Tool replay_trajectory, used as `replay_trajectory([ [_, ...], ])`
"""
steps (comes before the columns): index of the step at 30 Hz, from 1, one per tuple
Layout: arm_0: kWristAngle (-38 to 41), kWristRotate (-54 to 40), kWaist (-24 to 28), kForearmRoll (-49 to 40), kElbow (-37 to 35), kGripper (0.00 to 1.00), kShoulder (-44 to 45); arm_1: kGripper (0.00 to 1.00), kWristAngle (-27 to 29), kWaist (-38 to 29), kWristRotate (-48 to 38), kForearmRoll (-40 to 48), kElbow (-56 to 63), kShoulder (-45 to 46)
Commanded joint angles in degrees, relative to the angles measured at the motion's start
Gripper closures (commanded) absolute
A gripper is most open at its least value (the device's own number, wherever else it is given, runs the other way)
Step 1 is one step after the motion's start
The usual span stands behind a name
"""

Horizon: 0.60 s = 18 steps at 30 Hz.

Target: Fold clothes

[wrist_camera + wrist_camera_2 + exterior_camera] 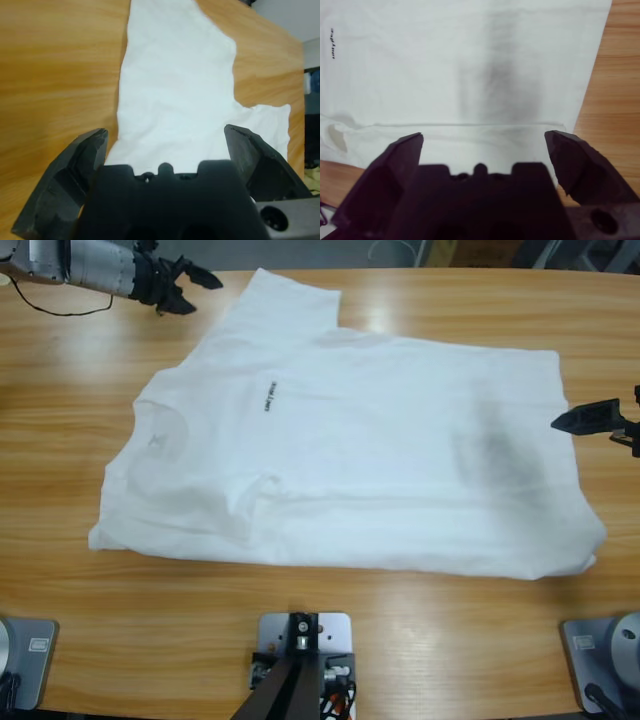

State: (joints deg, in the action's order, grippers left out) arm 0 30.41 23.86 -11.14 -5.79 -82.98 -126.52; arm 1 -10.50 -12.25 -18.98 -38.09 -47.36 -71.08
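Note:
The white T-shirt (350, 460) lies spread on the wooden table (60, 420), neck to the left and hem to the right. Its tiny dark print (270, 395) faces up. One sleeve (285, 300) sticks out at the far side; the near sleeve (245, 495) is folded in over the body. My left gripper (195, 292) hovers open beside the far sleeve, holding nothing. In the left wrist view the cloth (175, 90) stretches away beyond the open left gripper (165, 135). My right gripper (590, 425) stands open just off the hem, and the right wrist view shows the right gripper (482, 137) empty over the shirt (470, 60).
A greyish patch (490, 450) shows on the shirt's right half. Bare wood runs all round the shirt, widest along the near edge (400, 630) and on the left. A thin black cable (60, 308) trails on the table under the left arm.

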Motion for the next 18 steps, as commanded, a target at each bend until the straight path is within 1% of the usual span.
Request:
replay_trajectory([
  [1,0.06,0.04,-1.02,-4.76,-0.73,0.092,-4.0,0.0,-0.49,-0.7,0.87,0.74,2.09,-0.13],
  [4,-0.5,0.09,-1.42,-5.55,-1.56,0.092,-4.44,0.0,-0.49,-0.67,0.87,0.83,2.18,0.06],
  [7,-0.43,0.76,-1.42,-8.68,-4.58,0.096,-5.84,0.0,-0.49,-0.67,0.87,0.86,2.18,0.15],
  [14,-0.24,-0.08,-1.42,-9.03,-5.2,0.096,-6.02,0.0,-0.4,-0.67,0.87,1.09,2.36,0.48],
  [18,-0.17,-0.77,-1.42,-10.84,-6.44,0.096,-6.37,0.0,-0.4,-0.67,0.87,1.18,2.43,0.85],
])
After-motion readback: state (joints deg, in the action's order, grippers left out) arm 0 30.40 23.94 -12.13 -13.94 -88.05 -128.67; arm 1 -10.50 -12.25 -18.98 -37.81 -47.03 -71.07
